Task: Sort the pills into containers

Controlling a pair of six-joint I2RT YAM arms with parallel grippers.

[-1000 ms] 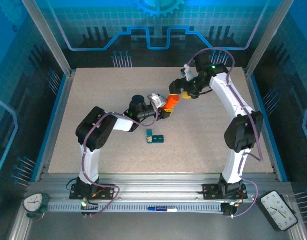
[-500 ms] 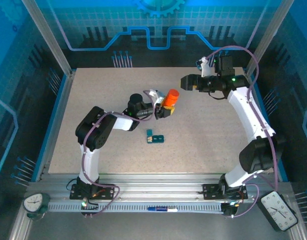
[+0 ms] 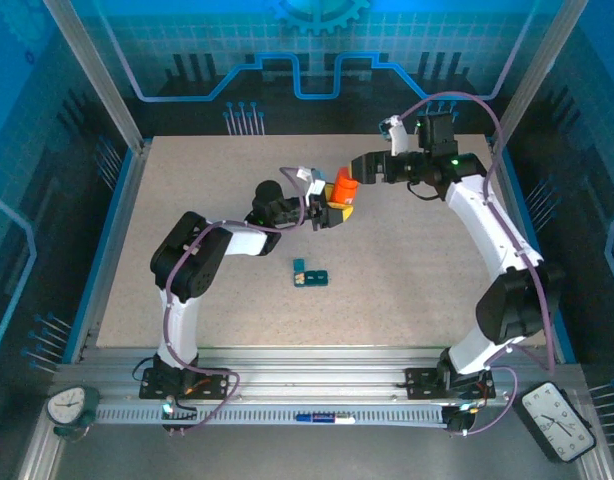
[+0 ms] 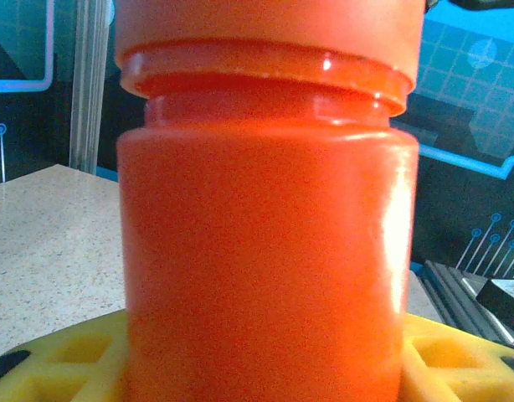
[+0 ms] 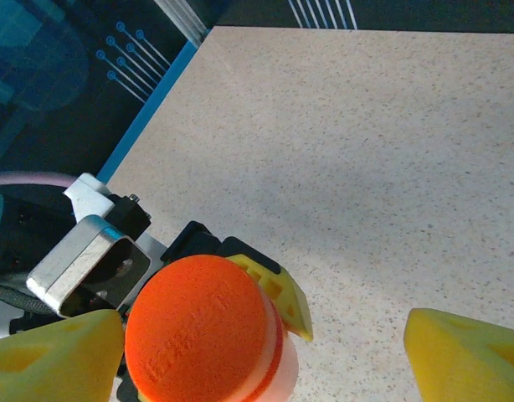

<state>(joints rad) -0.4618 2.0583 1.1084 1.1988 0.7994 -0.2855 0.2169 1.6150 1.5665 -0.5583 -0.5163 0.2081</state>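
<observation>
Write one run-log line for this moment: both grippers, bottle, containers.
left gripper: shut on bottle | right gripper: open over cap | cap: on | containers: on table, apart from both grippers

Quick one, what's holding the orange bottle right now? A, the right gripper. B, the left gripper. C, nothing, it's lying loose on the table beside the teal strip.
B: the orange bottle sits clamped between the yellow fingers of the left gripper, while the right gripper is open around the cap, one finger well clear.
</observation>
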